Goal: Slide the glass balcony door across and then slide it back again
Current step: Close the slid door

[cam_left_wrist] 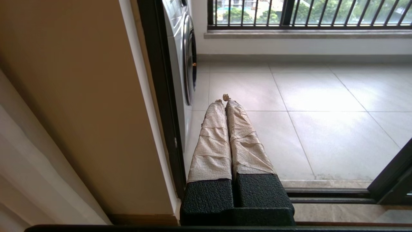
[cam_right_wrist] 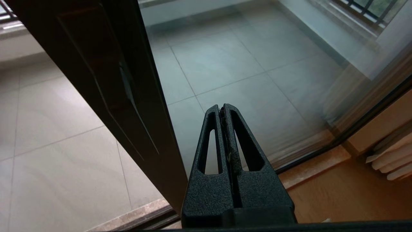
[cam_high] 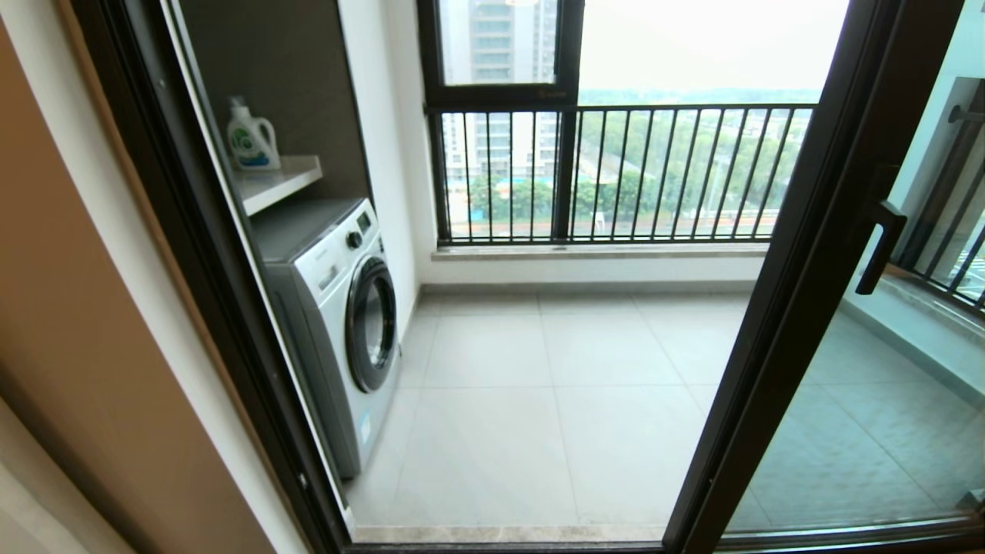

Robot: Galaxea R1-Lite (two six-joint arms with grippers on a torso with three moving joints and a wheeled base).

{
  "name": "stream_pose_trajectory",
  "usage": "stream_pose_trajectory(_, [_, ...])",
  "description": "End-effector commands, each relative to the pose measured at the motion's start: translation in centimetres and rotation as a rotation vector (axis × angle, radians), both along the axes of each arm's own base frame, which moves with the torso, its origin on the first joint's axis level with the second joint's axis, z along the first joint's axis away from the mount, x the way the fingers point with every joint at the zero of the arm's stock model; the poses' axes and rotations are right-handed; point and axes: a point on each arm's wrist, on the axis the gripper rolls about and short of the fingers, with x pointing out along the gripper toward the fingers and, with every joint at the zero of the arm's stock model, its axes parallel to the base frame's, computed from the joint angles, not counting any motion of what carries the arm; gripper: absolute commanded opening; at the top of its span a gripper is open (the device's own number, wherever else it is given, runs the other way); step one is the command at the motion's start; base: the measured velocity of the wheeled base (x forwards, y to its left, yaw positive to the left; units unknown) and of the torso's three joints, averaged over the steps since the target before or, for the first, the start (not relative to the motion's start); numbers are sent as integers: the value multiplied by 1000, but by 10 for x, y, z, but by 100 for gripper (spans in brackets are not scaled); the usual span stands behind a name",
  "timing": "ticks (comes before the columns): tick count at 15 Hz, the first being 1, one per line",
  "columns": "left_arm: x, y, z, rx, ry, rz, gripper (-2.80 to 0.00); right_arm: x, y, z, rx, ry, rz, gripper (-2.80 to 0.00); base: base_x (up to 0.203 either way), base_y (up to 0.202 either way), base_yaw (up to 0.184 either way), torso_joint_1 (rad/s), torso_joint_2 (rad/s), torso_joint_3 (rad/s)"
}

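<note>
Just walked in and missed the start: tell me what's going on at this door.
Nothing is being handled right now. The glass balcony door stands slid to the right, leaving the opening onto the balcony with the washing machine clear. The right hand hovers shut near the door's frame, not touching it. The left hand, also shut, waits by the left jamb.

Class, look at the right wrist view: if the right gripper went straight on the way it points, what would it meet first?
Most likely the glass balcony door: the shut right gripper points at its clear pane, just beside the dark frame. How far off the glass is cannot be told.
</note>
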Motion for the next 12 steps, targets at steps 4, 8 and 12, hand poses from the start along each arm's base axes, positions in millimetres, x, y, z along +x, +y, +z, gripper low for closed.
stream_pose_trajectory(4, [0,0,0,0,2,0,-280,43,-29,-33,48,57,8,-280,0,0,0,0,0,0])
stream_pose_trajectory(8, [0,0,0,0,2,0,-280,50,-28,-42,72,67,37,-280,0,0,0,0,0,0])
stream_pose_trajectory(12, [0,0,0,0,2,0,-280,67,-9,-46,78,30,99,-280,0,0,0,0,0,0])
